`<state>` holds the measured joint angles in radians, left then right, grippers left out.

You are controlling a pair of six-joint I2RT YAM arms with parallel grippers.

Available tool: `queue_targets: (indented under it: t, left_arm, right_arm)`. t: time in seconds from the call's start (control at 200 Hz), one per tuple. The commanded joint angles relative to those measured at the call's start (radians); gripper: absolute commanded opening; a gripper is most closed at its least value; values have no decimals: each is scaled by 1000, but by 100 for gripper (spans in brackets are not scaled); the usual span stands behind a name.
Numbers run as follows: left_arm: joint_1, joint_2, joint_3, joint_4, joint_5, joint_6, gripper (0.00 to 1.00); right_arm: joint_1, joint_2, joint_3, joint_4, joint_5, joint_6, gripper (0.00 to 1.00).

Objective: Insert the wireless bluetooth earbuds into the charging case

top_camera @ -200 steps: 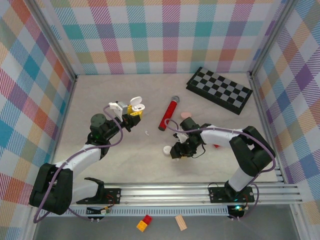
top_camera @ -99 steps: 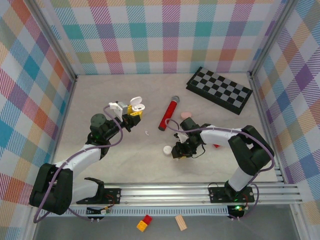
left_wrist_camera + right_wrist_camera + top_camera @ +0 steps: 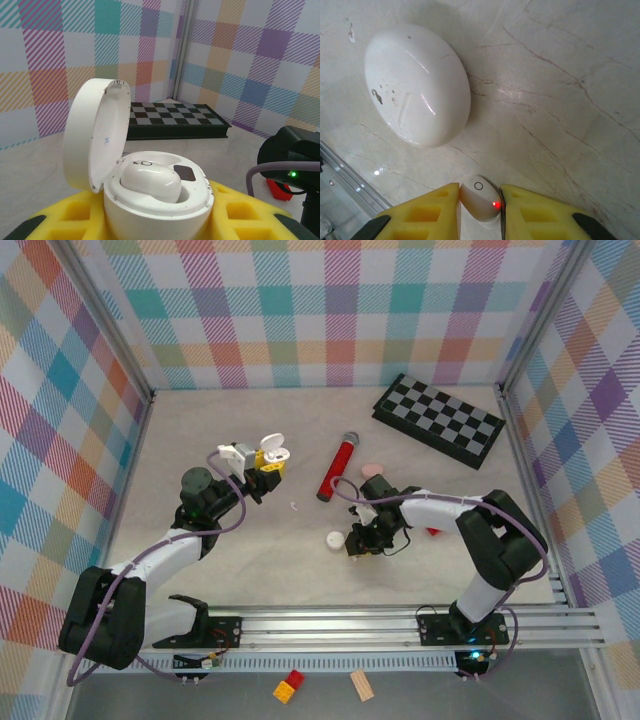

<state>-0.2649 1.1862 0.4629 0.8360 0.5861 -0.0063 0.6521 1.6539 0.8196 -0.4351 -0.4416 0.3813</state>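
My left gripper is raised over the left side of the table, shut on an open white charging case. The case's lid stands up on the left. One white earbud lies in the left well, and the well beside it shows a dark pad. My right gripper is low on the table, its yellow pads shut on a second white earbud with a red light lit. In the top view this gripper sits just right of a closed white case.
The closed white pebble-like case lies just ahead of my right fingers. A red microphone, a pinkish piece and a tiny white bud lie mid-table. A folded chessboard is at the back right.
The right gripper's jaws have closed onto the white earbud on the table. The left arm and its case have not moved.
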Motion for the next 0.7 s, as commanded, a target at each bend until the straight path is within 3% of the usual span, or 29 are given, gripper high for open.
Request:
queue_targets:
  t: [0.0, 0.345, 0.695]
  left_arm:
    - [12, -20, 25, 15, 22, 16, 28]
    - [-3, -6, 28, 29, 64, 21, 28]
    - [-113, -1, 13, 13, -1, 94, 29]
  right_arm:
    - [9, -52, 0, -5, 41, -8, 24]
    - [9, -144, 27, -37, 148, -15, 23]
    - [8, -247, 215, -175, 238, -86, 23]
